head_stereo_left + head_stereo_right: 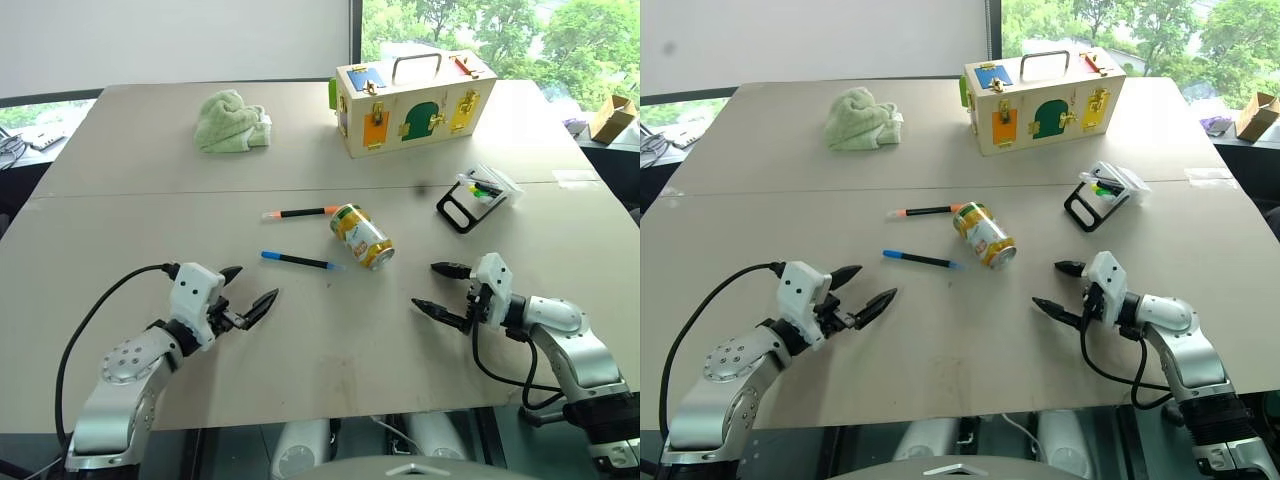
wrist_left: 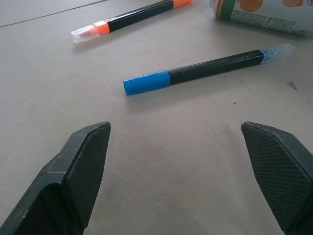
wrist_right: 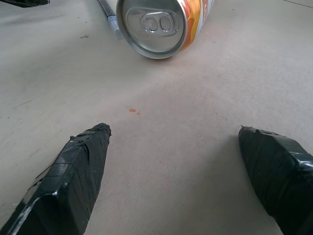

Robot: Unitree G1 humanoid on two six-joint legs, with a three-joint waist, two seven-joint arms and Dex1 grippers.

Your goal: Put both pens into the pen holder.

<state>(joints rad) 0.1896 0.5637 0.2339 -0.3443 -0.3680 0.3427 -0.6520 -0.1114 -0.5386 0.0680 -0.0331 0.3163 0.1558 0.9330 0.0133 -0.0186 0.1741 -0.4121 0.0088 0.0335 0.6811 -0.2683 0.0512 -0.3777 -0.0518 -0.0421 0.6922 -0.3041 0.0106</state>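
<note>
Both my jaws wide open, empty, low over worktop (image 1: 120,200). Blue-ended pen (image 1: 298,261) at frame centre, just ahead of left gripper (image 1: 250,291); orange-capped pen (image 1: 300,212) above it, tip by drink can (image 1: 362,236). Pen holder (image 1: 478,195) centre right. Right gripper (image 1: 437,289) faces can. Best: left takes blue pen mid-barrel, jaws across barrel.
</note>
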